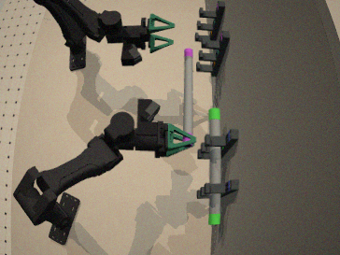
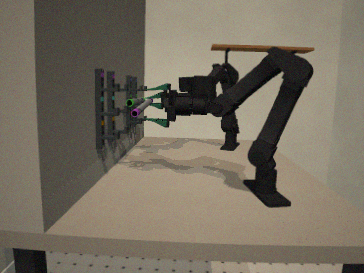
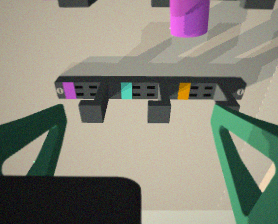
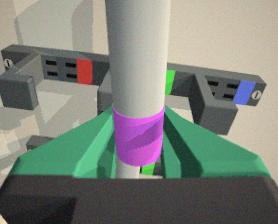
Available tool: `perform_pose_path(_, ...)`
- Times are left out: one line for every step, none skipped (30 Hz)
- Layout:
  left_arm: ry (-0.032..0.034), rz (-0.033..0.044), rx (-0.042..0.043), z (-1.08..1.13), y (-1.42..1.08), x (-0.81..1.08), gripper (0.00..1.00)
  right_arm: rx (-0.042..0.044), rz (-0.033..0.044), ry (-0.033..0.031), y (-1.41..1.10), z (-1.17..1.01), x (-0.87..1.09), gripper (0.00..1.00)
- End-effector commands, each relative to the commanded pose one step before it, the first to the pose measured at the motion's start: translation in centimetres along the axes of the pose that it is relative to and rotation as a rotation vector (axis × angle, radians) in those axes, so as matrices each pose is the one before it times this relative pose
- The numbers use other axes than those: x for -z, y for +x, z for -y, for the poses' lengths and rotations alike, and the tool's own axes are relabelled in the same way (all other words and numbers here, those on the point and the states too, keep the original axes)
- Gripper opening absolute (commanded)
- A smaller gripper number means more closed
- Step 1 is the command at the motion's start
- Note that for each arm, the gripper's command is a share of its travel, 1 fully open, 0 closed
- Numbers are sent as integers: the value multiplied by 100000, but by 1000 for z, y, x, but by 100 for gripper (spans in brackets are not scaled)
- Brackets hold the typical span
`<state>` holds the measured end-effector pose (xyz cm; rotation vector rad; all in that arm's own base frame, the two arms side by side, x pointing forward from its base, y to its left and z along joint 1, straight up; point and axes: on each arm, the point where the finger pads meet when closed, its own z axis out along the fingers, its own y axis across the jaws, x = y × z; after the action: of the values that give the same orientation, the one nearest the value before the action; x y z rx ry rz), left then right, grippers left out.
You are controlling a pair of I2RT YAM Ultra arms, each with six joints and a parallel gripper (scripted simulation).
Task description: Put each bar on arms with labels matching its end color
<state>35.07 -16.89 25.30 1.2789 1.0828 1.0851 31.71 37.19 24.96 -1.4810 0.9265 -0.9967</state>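
Observation:
The magenta-ended bar (image 1: 188,90) (image 2: 142,108) (image 3: 190,15) (image 4: 137,60) hangs in the air before the wall. My right gripper (image 1: 193,141) (image 4: 138,112) is shut on it at one painted end. Its other end points toward the left arm's side. The green-ended bar (image 1: 215,169) (image 2: 131,102) lies across the right rack (image 1: 232,135) (image 4: 17,92), on what looks like the middle, green-labelled pair. My left gripper (image 1: 173,34) (image 3: 138,112) is open and empty, facing the left rack (image 1: 220,17) (image 2: 99,111) (image 3: 150,80), whose labels are magenta, teal and orange. Magenta is the top pair.
The left rack's arms carry no bar. The dark wall (image 1: 280,122) (image 2: 75,81) stands behind both racks, above the table top (image 1: 47,136) (image 2: 150,206). The right rack's labels are blue at the top, green in the middle and red at the bottom.

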Motion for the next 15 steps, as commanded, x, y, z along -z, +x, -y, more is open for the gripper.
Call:
perform_pose_path(459, 295, -205, 436, -214, 128, 100, -10299, -799, 7946, -13, 3637, -13, 0)
perform_pose_path(0, 0, 0, 0, 0, 0, 100, 0, 0, 0, -2, -4, -19, 0)
perform_pose_path(0, 0, 0, 0, 0, 0, 100, 0, 0, 0, -2, -4, -19, 0)
perform_pose_path(0, 0, 0, 0, 0, 0, 100, 0, 0, 0, -2, -4, -19, 0)
perform_pose_path(0, 0, 0, 0, 0, 0, 100, 0, 0, 0, -2, -4, -19, 0)
perform_pose_path(0, 0, 0, 0, 0, 0, 100, 0, 0, 0, -2, -4, -19, 0)
perform_pose_path(0, 0, 0, 0, 0, 0, 100, 0, 0, 0, -2, -4, -19, 0)
perform_pose_path(0, 0, 0, 0, 0, 0, 100, 0, 0, 0, 0, 0, 0, 0)
perform_pose_path(0, 0, 0, 0, 0, 0, 100, 0, 0, 0, 0, 0, 0, 0)
perform_pose_path(0, 0, 0, 32, -77, 12, 100, -27, 15, 20, 2, 21, -7, 0)
perform_pose_path(0, 0, 0, 32, -77, 12, 100, 0, 0, 0, 5, 13, -10, 0)
perform_pose_path(0, 0, 0, 32, -77, 12, 100, 0, 0, 0, 5, 13, -10, 0)
perform_pose_path(0, 0, 0, 32, -77, 12, 100, 0, 0, 0, 5, 13, -10, 0)
perform_pose_path(0, 0, 0, 32, -77, 12, 100, 0, 0, 0, 5, 13, -10, 0)
perform_pose_path(0, 0, 0, 32, -77, 12, 100, 0, 0, 0, 5, 13, -10, 0)
